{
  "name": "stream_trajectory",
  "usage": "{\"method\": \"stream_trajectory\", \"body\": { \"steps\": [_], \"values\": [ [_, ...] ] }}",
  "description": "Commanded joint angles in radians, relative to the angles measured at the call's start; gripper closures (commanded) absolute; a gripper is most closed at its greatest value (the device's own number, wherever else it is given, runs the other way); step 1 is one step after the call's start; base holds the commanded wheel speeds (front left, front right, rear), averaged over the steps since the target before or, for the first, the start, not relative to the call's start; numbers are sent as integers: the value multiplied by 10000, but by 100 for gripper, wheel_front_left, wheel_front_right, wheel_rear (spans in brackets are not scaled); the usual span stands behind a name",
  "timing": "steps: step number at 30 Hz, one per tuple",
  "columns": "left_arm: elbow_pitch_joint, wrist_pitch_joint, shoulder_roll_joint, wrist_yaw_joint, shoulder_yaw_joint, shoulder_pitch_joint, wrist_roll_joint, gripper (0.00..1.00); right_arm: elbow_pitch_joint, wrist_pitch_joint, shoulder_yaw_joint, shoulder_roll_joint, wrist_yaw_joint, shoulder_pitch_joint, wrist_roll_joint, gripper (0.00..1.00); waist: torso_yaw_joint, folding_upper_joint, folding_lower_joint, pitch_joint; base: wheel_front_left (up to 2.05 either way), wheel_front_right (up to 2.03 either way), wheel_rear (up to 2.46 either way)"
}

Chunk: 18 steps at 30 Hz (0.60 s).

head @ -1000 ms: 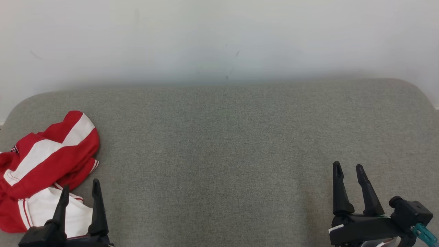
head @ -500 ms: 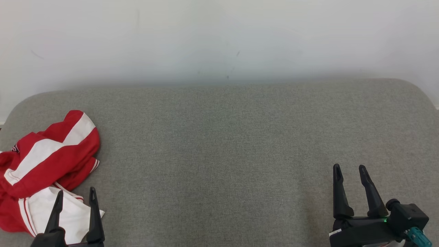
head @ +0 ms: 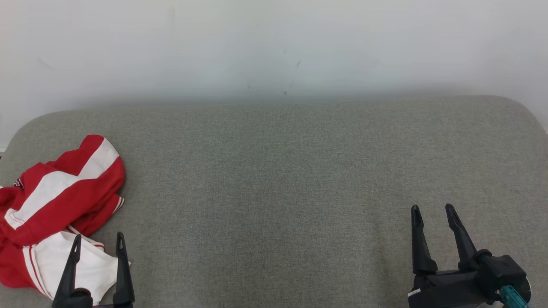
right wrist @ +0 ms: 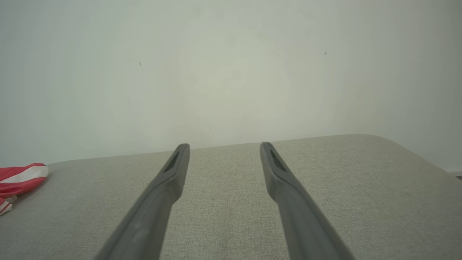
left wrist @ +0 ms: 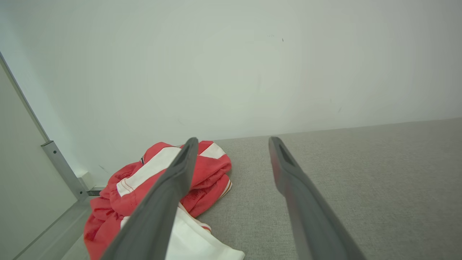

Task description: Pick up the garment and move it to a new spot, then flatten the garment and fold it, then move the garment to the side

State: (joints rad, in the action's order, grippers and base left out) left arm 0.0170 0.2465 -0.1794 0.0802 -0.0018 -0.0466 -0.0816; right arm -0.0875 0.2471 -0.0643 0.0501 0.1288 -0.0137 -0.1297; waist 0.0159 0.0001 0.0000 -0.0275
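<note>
The red and white garment [head: 60, 192] lies bunched at the left edge of the surface [head: 278, 179]. The left fingers [head: 123, 273], spread and empty, sit at its near side. The right fingers [head: 418, 248] are spread too, well away from it. Picking up comes first, I think: reach in and pinch the cloth.

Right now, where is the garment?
In the head view the red and white garment lies crumpled at the far left of the grey surface, beside the open left end effector.
</note>
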Motion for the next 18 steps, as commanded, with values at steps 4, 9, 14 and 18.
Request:
{"method": "stream_trajectory", "body": {
  "steps": [4, 9, 14, 18],
  "values": [
    [-223, 158, 67, 198, 195, -219, 528, 0, 46, 144, -14, 0, 35, 142, 418, 0, 10, -1, 0, 41, 0, 0, 0],
    [-125, 202, 121, 266, 329, -344, 707, 0, 22, 193, 5, 0, 34, 206, 552, 0, 5, -1, 0, 119, 0, 0, 0],
    [89, 195, 183, 183, 278, -457, 799, 0, -115, 178, 32, 0, 34, 275, 428, 0, -5, -1, 0, 226, 0, 0, 0],
    [556, 196, 43, -53, 238, -351, 663, 0, -211, 178, 56, 0, 34, 351, 414, 0, -10, -1, 0, 295, 0, 0, 0]
  ]
}}
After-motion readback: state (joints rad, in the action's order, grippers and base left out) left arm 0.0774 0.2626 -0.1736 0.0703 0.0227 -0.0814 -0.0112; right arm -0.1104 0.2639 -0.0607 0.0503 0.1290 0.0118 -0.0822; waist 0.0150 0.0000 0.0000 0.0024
